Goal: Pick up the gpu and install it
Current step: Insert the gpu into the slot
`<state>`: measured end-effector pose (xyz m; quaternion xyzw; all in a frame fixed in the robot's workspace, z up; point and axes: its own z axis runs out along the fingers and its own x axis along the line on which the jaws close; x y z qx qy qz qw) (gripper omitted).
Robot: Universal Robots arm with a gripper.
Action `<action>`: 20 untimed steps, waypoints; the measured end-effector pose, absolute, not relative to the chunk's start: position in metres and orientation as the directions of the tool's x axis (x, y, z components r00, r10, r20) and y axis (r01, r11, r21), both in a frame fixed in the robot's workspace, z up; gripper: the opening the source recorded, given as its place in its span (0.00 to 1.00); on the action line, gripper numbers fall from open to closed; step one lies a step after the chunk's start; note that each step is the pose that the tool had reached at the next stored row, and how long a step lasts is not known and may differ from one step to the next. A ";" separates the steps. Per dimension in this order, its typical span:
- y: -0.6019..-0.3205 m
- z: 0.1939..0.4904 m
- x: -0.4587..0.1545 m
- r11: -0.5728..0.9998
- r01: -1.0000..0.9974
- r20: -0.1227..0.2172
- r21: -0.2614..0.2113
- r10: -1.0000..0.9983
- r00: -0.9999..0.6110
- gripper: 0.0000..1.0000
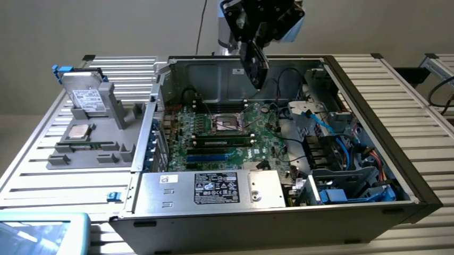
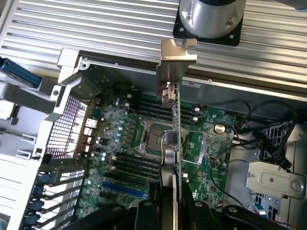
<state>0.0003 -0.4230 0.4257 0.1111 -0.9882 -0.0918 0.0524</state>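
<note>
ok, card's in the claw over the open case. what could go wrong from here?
The gpu hangs from the claw above the motherboard; a slip could drop it on the CPU socket.
Black cables loop near the card and might snag it.
Its silver bracket could catch the case wall.

**Metal, Plastic, Paper**

The gpu (image 2: 171,72) has a shiny silver metal end and a dark, dull face. The gripper (image 2: 169,191) looks black and matt. The computer case (image 1: 212,74) is dull grey metal. The table (image 1: 411,106) is ribbed, bright metal. On the exterior view's left, the tray (image 1: 85,155) is dull grey plastic; the hard drive (image 1: 80,81) has a white paper label (image 1: 87,99).
</note>
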 end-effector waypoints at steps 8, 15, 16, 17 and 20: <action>-0.423 0.425 0.000 0.918 -0.347 0.083 0.193 -0.367 -0.926 0.28; -0.423 0.425 0.000 0.866 -0.461 0.083 0.193 -0.483 -0.872 0.28; -0.423 0.425 0.000 0.858 -0.477 0.082 0.193 -0.498 -0.863 0.28; -0.423 0.425 0.000 0.849 -0.492 0.082 0.193 -0.514 -0.854 0.28; -0.423 0.425 0.000 0.821 -0.538 0.082 0.193 -0.560 -0.825 0.28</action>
